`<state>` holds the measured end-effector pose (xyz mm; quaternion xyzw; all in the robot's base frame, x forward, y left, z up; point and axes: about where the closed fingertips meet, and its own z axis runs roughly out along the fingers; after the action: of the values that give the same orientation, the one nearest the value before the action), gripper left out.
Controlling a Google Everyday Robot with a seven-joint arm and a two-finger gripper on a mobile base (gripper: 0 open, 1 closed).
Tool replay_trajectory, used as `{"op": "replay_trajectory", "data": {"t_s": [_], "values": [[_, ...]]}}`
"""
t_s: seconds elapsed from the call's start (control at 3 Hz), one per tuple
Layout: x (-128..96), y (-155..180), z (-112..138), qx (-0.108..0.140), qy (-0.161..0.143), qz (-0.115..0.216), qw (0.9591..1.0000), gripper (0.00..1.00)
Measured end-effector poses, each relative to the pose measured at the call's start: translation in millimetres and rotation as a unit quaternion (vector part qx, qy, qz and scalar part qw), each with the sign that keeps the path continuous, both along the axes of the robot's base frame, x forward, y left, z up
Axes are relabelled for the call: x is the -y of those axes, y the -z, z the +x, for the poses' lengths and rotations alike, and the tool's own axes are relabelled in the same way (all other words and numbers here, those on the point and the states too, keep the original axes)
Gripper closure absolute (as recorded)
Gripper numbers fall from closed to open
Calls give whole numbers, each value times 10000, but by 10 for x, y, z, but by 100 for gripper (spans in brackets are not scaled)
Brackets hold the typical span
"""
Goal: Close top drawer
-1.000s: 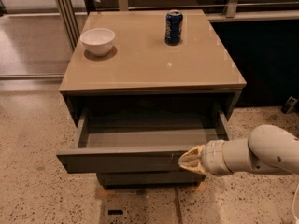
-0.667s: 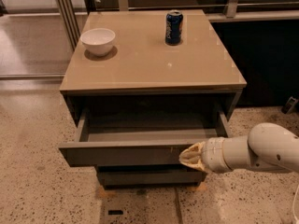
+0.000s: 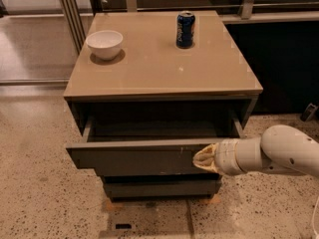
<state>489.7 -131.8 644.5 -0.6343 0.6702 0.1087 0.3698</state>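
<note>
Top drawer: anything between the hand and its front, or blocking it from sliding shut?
Nothing visible. The pale hand sits at the front panel of the wide dark-grey top drawer, right of centre, no gap showing. Nothing pokes above the drawer's rim into the cabinet opening.

— Any writing you can read here?
— None. The blue can [image 3: 185, 30] on the cabinet [image 3: 149, 71] has pale print, too blurred to make out.
— The bowl [image 3: 104, 44]? The top drawer [image 3: 134, 156]?
— Nothing legible on either, nor on the gripper [image 3: 202, 158] at the drawer's front, right of centre.
</note>
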Motion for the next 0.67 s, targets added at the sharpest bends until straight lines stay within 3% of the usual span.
{"op": "replay_trajectory", "data": {"t_s": [0.67], "values": [[145,68,327,131,165,-680,9975,100]]}}
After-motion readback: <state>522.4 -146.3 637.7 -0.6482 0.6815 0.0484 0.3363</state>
